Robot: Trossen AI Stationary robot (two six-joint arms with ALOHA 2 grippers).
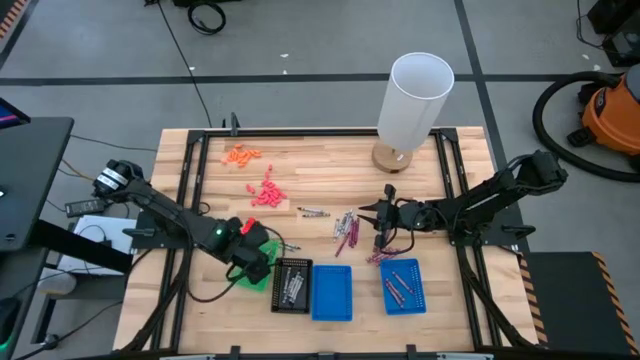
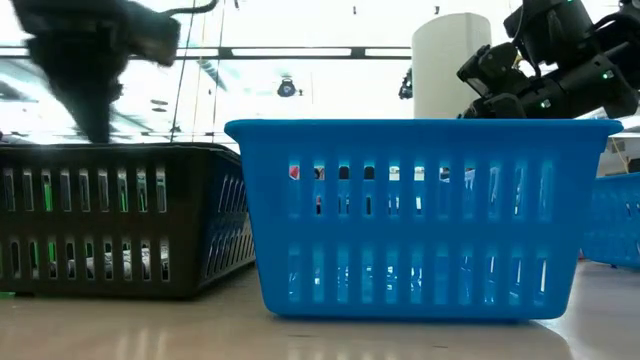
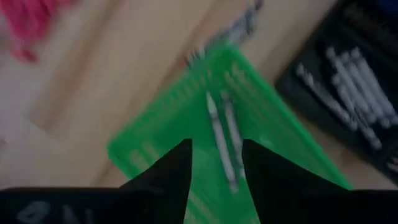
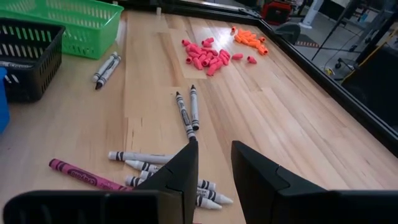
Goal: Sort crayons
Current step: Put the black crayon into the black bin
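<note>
While left claw (image 3: 216, 163) gapes, crayons (image 3: 222, 138) lie in green tray (image 3: 161, 124).

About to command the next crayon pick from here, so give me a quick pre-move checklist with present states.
1. Left tool open above green tray: ok.
2. Left tool carrying nothing: ok; two grey crayons lie in the tray.
3. Right tool open and not gripping anything: ok.
4. Loose crayons within the right tool's approach: ok.
5. Black tray already holds grey crayons: ok.
6. Middle blue tray contents: none.
</note>
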